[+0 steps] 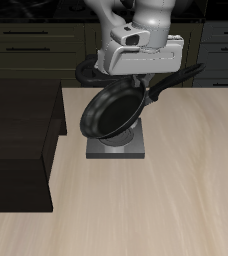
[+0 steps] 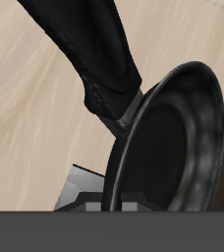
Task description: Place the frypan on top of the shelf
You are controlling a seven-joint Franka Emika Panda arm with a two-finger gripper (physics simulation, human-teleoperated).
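Observation:
The frypan (image 1: 111,112) is a round black pan, lifted and tilted steeply on its side just above the grey burner plate (image 1: 117,151). Its long black handle (image 1: 172,82) runs up and away from the shelf. My gripper (image 1: 146,88) is shut on the pan's rim near the handle; the fingertips show below the white hand. In the wrist view the frypan (image 2: 173,148) and its handle (image 2: 84,49) fill most of the frame. The shelf (image 1: 21,130) is a large dark boxy unit with a flat top, standing beside the burner plate, apart from the pan.
The burner plate also shows in the wrist view (image 2: 80,189), under the pan. Dark drawer cabinets (image 1: 26,40) with handles line the back behind the table. Light wooden tabletop (image 1: 176,190) stretches toward the front edge.

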